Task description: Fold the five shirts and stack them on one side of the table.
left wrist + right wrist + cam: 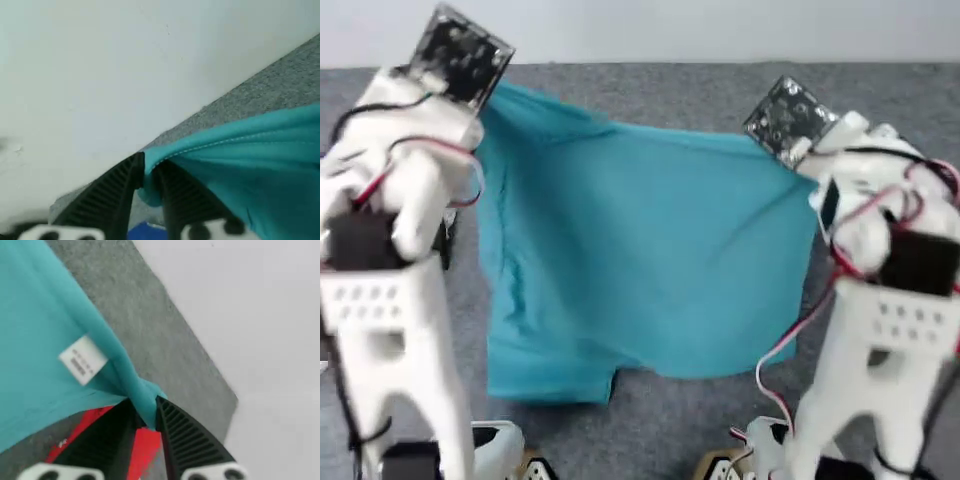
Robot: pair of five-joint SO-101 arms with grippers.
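Left jaws and right jaws each clench a corner of the teal shirt (pixel 640 260).

Teal shirt (pixel 640 260) stretched across middle, grey table strip (pixel 670 95) beyond, wall (pixel 650 30) behind

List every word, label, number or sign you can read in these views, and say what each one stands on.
No text here can be read.
White tag on the teal shirt: grey lines of print, too blurred to read.
Red thing under the shirt: a small white mark near its edge, too blurred to read.
Circuit boards on the arms: no legible marking.
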